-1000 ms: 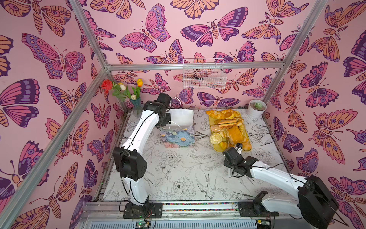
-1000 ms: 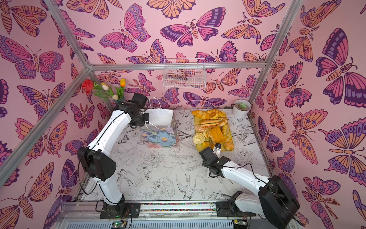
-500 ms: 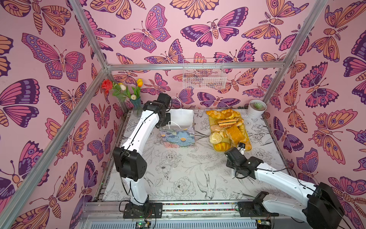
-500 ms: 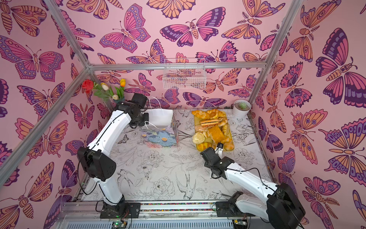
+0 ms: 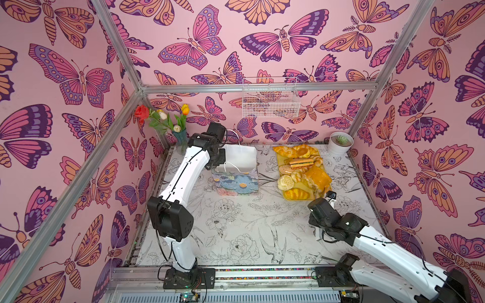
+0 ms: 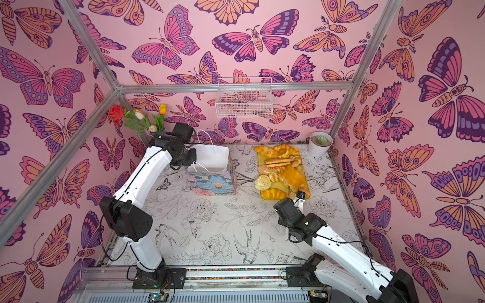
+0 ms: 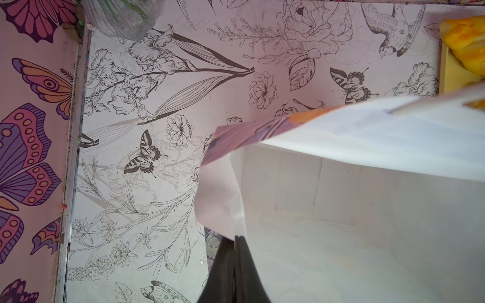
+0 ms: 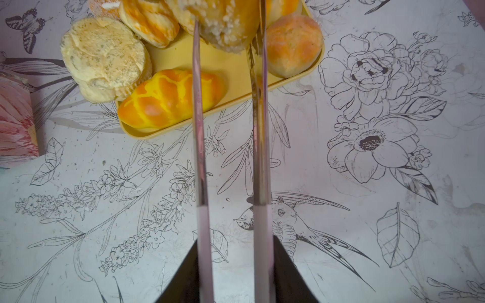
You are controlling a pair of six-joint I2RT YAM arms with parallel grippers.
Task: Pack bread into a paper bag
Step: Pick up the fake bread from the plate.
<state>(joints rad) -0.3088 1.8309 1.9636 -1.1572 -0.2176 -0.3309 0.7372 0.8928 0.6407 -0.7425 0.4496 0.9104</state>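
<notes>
left gripper [image 7: 235, 237] pinches the empty paper bag [image 7: 367, 183] rim; right gripper [image 8: 227, 10], part-open, brackets a sugared roll [image 8: 231, 34], grip unclear; nothing packed.

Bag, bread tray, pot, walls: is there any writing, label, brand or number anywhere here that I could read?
None readable in any view.
The paper bag bears only painted flowers; the yellow tray and white pot are plain; walls and table show only drawn butterflies, birds, flowers.
The circuit board at the front rail is too small to read.
</notes>
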